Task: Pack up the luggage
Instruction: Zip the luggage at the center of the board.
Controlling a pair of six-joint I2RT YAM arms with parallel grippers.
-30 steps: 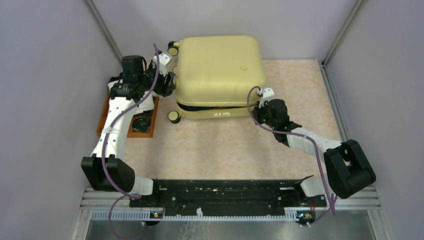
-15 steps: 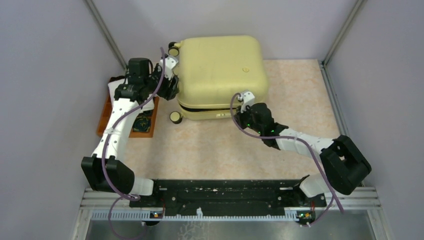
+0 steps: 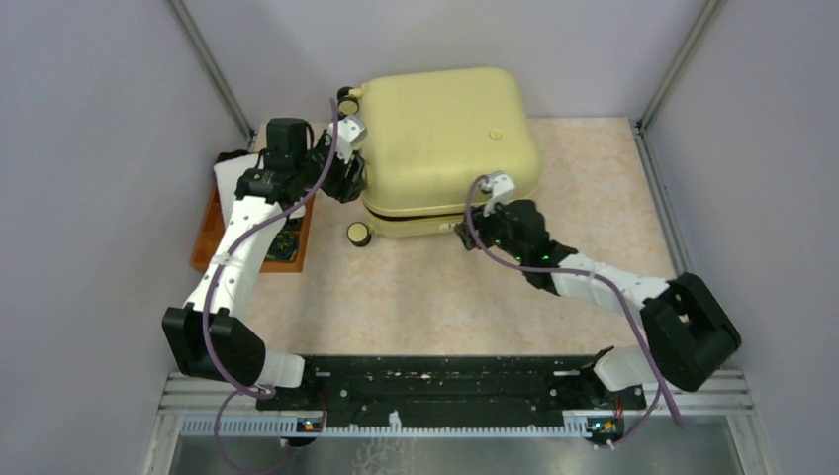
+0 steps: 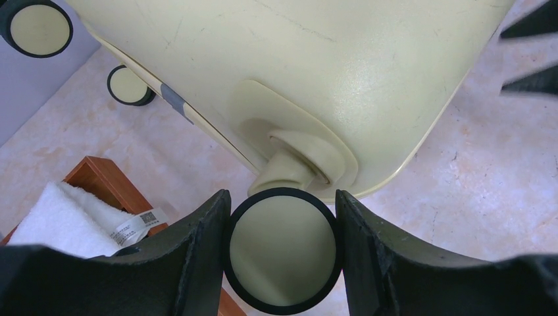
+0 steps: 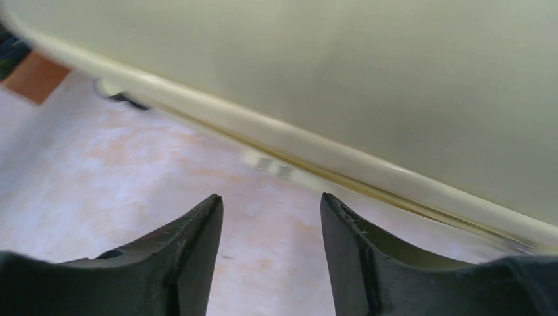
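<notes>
The luggage (image 3: 445, 129), a large pale yellow hard-shell suitcase, lies flat at the back of the table with its lid down and a thin seam along the front. My left gripper (image 3: 348, 180) is at its left side, shut on one black-rimmed cream wheel (image 4: 283, 253), which fills the gap between the fingers (image 4: 197, 250). My right gripper (image 3: 471, 232) hovers at the front edge by the seam. It is open, and only floor shows between its fingertips (image 5: 271, 197). The shell (image 5: 342, 79) looms just ahead of it.
A brown wooden tray (image 3: 208, 237) at the left holds a white towel (image 4: 59, 217) and a dark object (image 3: 287, 243). Another wheel (image 3: 357, 234) sticks out at the front left corner. Grey walls and metal posts close in the sides and back.
The right gripper has slid left along the suitcase's front edge and opened. The left arm has moved right with the wheel, and the suitcase has shifted right and turned slightly.
</notes>
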